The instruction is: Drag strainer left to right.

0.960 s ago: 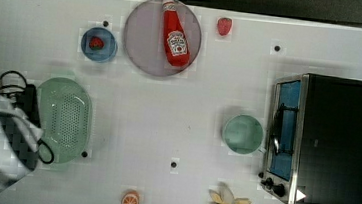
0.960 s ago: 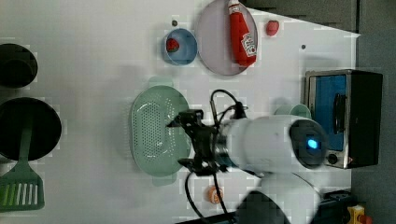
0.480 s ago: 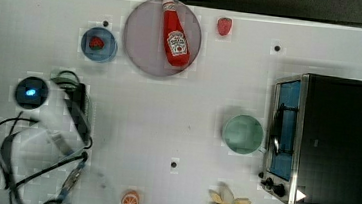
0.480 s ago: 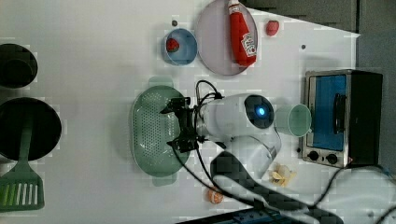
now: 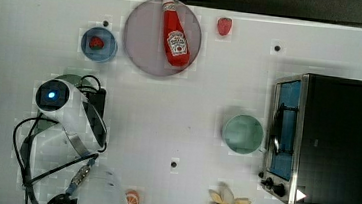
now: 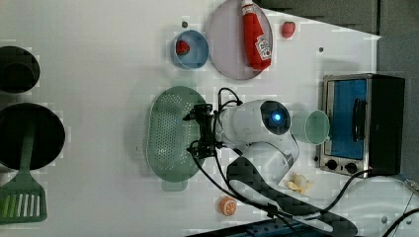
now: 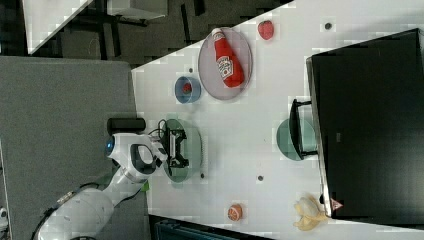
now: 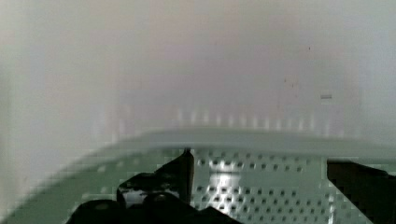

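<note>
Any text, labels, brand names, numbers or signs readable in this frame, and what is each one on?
None can be read.
Ketchup bottle: white label with dark marks, too blurred to read.
Toaster oven: small white triangular mark at its front corner, a sign without letters; knob markings too small to read.

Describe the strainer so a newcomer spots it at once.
In the left view, start at the toaster oven and cross leftward past the round teal bowl to the robot's open claw. Beneath it lies the strainer: larger, oval, pale mint, perforated.
</note>
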